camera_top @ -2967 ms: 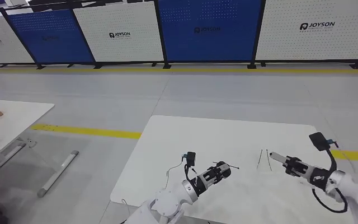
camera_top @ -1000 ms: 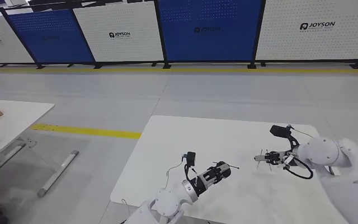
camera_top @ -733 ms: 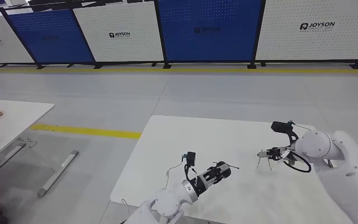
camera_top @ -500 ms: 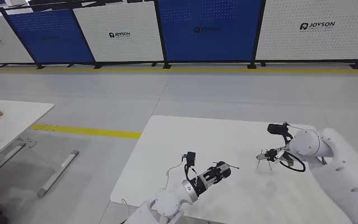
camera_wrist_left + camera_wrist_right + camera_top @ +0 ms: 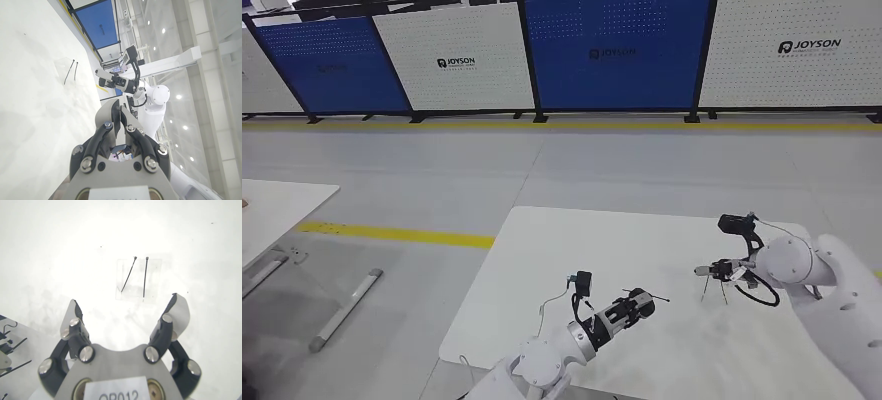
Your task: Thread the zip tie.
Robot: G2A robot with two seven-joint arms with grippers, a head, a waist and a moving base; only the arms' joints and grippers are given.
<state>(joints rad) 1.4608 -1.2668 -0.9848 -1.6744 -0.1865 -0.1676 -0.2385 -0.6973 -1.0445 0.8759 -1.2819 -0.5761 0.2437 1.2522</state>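
Two black zip ties [image 5: 129, 274] [image 5: 145, 277] lie side by side on a clear sheet [image 5: 157, 279] on the white table. My right gripper [image 5: 125, 299] hangs open just above their tail ends, with nothing between its fingers. From above, the right gripper [image 5: 702, 270] hovers over the zip ties [image 5: 712, 290] at the table's right side. My left gripper [image 5: 118, 111] is held above the table's front, shut. In the top view a thin black zip tie [image 5: 654, 296] crosses the left gripper's [image 5: 639, 300] tip.
The white table [image 5: 572, 250] ends just to the left of the left arm and drops to a grey floor. Blue and white panels [image 5: 617, 55] stand far behind. Bare tabletop lies between the two arms.
The right arm has swung in from the table's right front and now points its open gripper down over the two zip ties. The left arm has stayed still.
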